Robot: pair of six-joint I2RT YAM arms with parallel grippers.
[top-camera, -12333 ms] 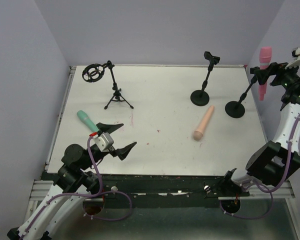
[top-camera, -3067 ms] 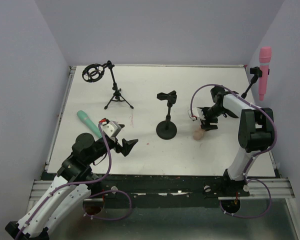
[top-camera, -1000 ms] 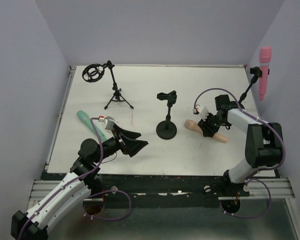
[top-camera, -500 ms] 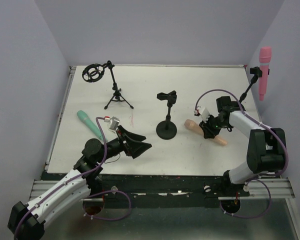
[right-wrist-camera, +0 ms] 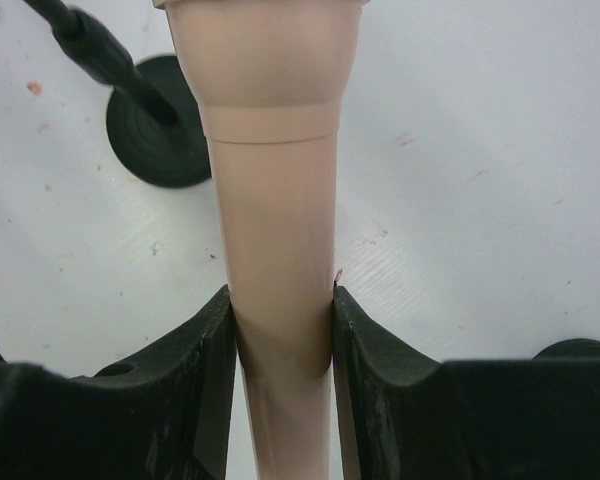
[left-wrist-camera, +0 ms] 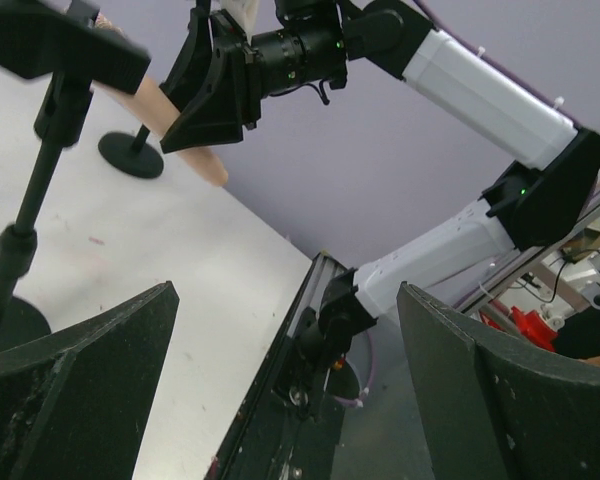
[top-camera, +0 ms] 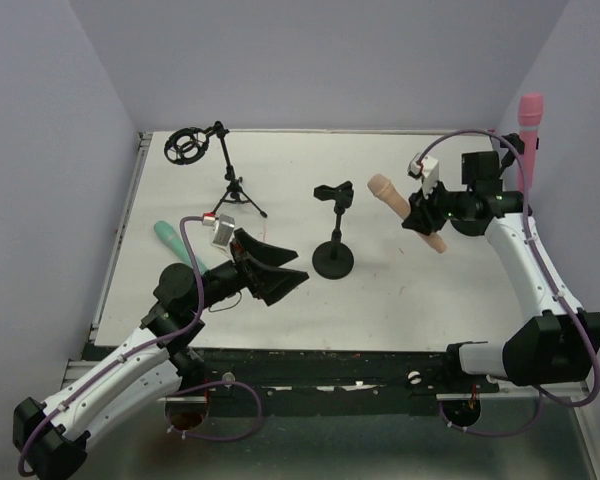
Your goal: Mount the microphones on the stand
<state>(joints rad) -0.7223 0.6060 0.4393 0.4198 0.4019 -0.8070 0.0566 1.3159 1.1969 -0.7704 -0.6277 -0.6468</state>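
Note:
My right gripper (top-camera: 426, 217) is shut on the peach-beige microphone (top-camera: 400, 208) and holds it in the air, tilted, right of the black round-base stand (top-camera: 334, 236) with its empty clip. In the right wrist view the microphone's shaft (right-wrist-camera: 280, 250) sits clamped between my fingers (right-wrist-camera: 190, 390) above the table. My left gripper (top-camera: 280, 272) is open and empty, raised left of that stand. The teal microphone (top-camera: 172, 240) lies on the table behind the left arm. The pink microphone (top-camera: 528, 140) sits upright in the clip of the right stand (top-camera: 505, 160).
A black tripod stand (top-camera: 232, 190) with a round shock mount (top-camera: 187, 146) stands at the back left. Lilac walls close the table's back and sides. The left wrist view shows the round-base stand (left-wrist-camera: 35, 190), the right arm (left-wrist-camera: 480, 95) and the table's near edge (left-wrist-camera: 280, 350).

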